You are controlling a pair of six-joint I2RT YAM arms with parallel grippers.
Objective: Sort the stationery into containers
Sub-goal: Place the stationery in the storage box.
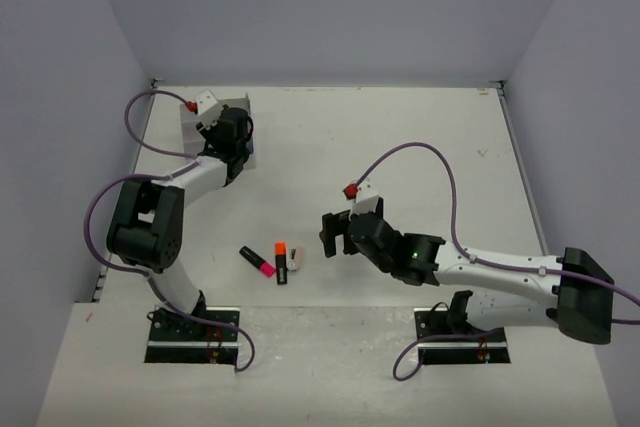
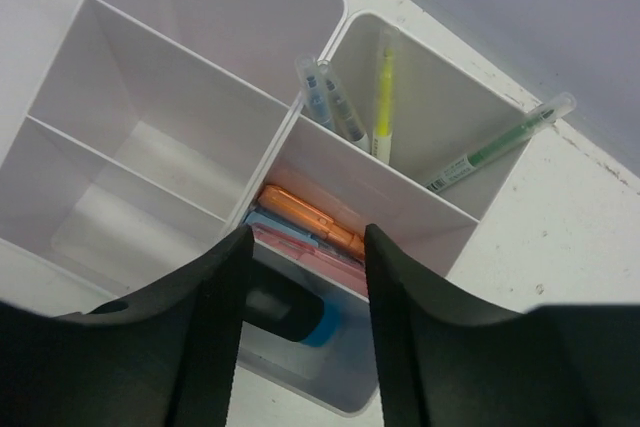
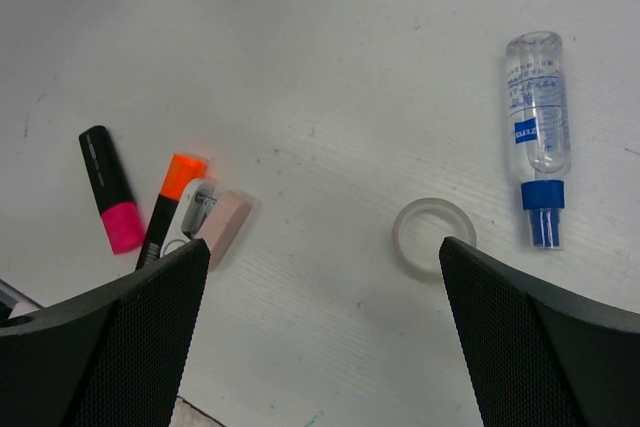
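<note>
The white six-compartment tray [image 2: 190,97] sits at the table's far left [image 1: 238,103]. Thin pens [image 2: 383,97] stand in its corner compartment and orange, blue and pink pens lie in the one beside it. My left gripper [image 2: 306,247] is open over the tray. A black highlighter with a blue end [image 2: 300,319] lies in the compartment below the jaws, free of the right finger. My right gripper [image 3: 325,247] is open wide and empty above the table. A clear tape ring [image 3: 433,237] lies by its right finger. A blue-capped tube [image 3: 537,137] lies beyond.
A pink-ended highlighter [image 3: 110,202], an orange-ended highlighter [image 3: 170,207], a small white item [image 3: 192,209] and a pink eraser [image 3: 222,227] lie together left of the right gripper, seen near the front in the top view [image 1: 275,261]. Walls enclose the table.
</note>
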